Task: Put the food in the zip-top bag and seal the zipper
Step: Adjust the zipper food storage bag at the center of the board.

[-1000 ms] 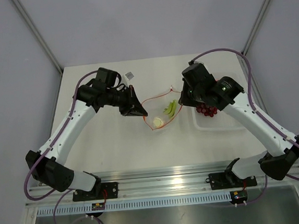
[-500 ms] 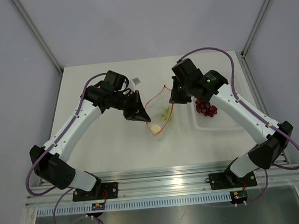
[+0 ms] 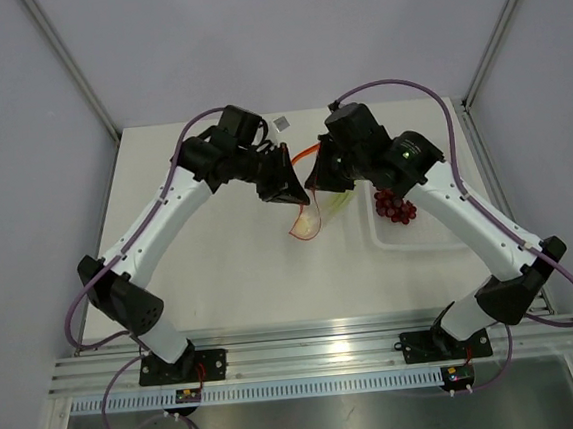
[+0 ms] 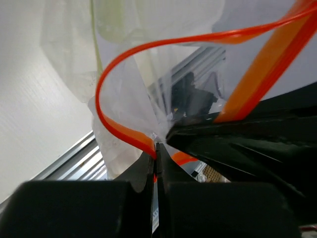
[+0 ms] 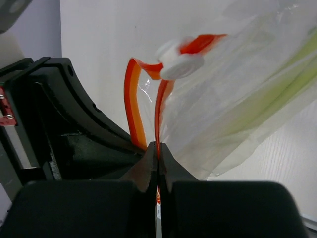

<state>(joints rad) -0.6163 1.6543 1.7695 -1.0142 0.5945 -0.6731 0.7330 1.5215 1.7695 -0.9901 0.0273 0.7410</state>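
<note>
- The bag [image 3: 305, 221] hangs between my two pincers, above the surface [image 3: 221, 270], with pale green stalks [image 5: 257, 109] showing through its wall.
- Its zipper [image 4: 257, 72] runs from one pincer to the other. They sit close together, so the strip bows out in a slack loop and the mouth gapes.
- My left pincer [image 4: 156, 151] is clamped on one stretch of the strip. My right pincer [image 5: 157, 148] is clamped on another, just below the white slider [image 5: 181, 59].
- The grapes [image 3: 394, 207] lie outside the bag in the clear tray [image 3: 424, 241], off to the right and nearer my right arm. I judge they can stay there during sealing.
- Plain grey walls stand around the white surface.
</note>
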